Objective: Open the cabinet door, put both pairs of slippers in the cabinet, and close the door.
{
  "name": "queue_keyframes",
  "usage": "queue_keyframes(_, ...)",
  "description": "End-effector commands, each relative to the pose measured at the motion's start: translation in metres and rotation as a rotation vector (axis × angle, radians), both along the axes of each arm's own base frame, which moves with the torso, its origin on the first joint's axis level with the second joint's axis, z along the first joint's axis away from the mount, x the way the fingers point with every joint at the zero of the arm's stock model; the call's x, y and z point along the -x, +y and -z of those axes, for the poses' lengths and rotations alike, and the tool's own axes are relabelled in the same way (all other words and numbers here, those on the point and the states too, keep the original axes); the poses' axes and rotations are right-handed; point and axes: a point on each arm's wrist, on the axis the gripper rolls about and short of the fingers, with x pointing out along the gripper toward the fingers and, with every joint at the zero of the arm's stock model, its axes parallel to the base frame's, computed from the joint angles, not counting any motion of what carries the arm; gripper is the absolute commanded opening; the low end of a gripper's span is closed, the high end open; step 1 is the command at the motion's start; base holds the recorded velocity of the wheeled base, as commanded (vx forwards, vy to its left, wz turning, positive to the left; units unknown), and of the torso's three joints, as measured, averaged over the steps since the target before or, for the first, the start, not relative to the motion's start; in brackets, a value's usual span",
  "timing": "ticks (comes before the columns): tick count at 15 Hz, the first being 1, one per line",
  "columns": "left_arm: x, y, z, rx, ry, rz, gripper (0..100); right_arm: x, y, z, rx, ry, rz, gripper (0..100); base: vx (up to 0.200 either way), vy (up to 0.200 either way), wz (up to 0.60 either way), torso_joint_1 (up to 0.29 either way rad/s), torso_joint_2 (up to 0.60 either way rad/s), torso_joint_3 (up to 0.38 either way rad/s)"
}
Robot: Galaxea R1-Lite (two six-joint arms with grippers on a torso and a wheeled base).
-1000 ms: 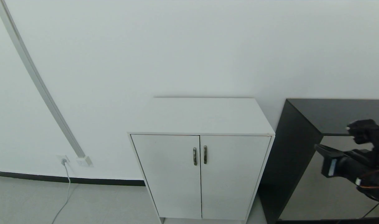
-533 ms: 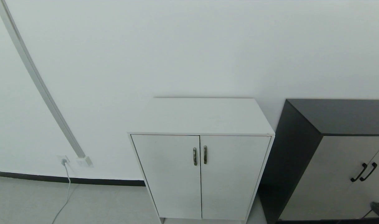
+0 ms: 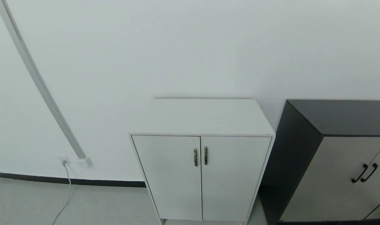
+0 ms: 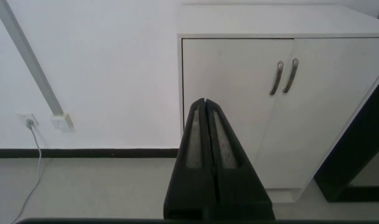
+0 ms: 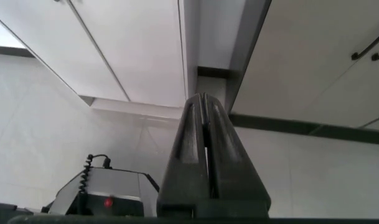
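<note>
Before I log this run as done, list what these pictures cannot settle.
Inside of the white cabinet: hidden by its shut doors.
Black cabinet: right part cut off by the head view's edge.
White cabinet's foot: cut off by the head view's bottom edge.
Grey box with a red light: right wrist view, cut off by the bottom edge; unidentifiable.

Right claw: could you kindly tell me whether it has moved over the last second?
Yes. The right claw has moved from in front of the dark cabinet out of the head view, dropping only a little.
</note>
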Motion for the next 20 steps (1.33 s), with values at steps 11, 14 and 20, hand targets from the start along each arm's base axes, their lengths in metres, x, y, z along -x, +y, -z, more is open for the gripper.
queue_keyframes(11,0.000,0.000,0.000,0.000,0.002,0.000,0,0.031,-0.003,0.006,-0.024,-0.340,0.078,0,0.000,0.000,0.00,0.000,0.00,0.000)
queue_keyframes(14,0.000,0.000,0.000,0.000,0.002,0.000,0,0.035,-0.002,0.007,-0.023,-0.398,0.117,0,0.000,0.000,0.00,0.000,0.00,0.000)
queue_keyframes(20,0.000,0.000,0.000,-0.002,0.002,-0.002,0,0.038,-0.002,0.008,-0.042,-0.436,0.132,0,0.000,0.000,0.00,0.000,0.00,0.000)
